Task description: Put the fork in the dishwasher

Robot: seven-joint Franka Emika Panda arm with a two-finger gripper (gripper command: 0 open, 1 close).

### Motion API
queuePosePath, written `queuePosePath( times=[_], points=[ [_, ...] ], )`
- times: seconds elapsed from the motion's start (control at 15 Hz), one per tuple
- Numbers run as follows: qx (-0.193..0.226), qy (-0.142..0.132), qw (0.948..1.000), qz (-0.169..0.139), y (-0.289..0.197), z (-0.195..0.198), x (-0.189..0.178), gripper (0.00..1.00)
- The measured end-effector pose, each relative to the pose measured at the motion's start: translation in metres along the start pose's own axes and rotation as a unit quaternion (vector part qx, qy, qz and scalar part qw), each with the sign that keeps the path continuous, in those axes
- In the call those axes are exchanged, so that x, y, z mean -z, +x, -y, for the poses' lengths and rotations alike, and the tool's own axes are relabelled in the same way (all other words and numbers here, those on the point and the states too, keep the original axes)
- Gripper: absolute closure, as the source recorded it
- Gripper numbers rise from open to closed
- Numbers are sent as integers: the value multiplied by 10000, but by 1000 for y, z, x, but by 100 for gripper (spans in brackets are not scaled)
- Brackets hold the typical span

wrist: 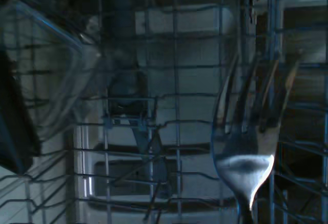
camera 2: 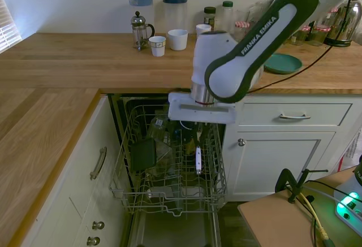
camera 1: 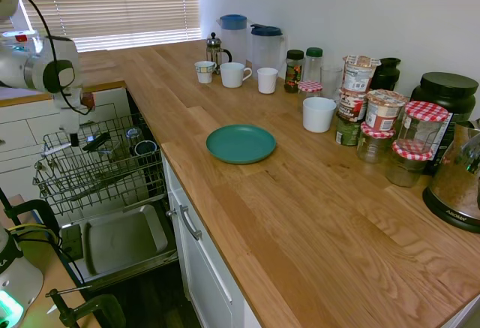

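One fork (wrist: pixel 246 147) — amid rack wires (camera 2: pixel 169 173)

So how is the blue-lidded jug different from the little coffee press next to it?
The blue-lidded jug is tall, wide and pale, with a light blue lid; the coffee press is shorter, slimmer and clear with dark metal fittings and a knob on top. Both stand upright on the wooden counter against the wall.

Silvery fork (wrist: pixel 246 152) hanging over open dishwasher's grey wire rack (camera 2: pixel 169 173)
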State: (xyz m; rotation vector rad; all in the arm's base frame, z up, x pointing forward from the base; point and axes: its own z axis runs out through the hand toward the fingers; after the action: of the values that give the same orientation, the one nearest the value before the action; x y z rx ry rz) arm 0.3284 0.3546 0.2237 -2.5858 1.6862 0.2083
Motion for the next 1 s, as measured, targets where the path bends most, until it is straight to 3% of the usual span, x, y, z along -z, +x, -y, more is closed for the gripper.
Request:
queuePosePath(
  times=[0.33, 0.67, 0.73, 1.0],
  points=[
    [-210, -255, 9994, -54, 32, 4, -75, 100],
    [-317, -420, 9986, -7, 38, 26, -119, 100],
    [-317, -423, 9986, -13, 37, 29, -123, 0],
    [-297, -381, 9988, -37, 36, 35, -123, 0]
  ],
)
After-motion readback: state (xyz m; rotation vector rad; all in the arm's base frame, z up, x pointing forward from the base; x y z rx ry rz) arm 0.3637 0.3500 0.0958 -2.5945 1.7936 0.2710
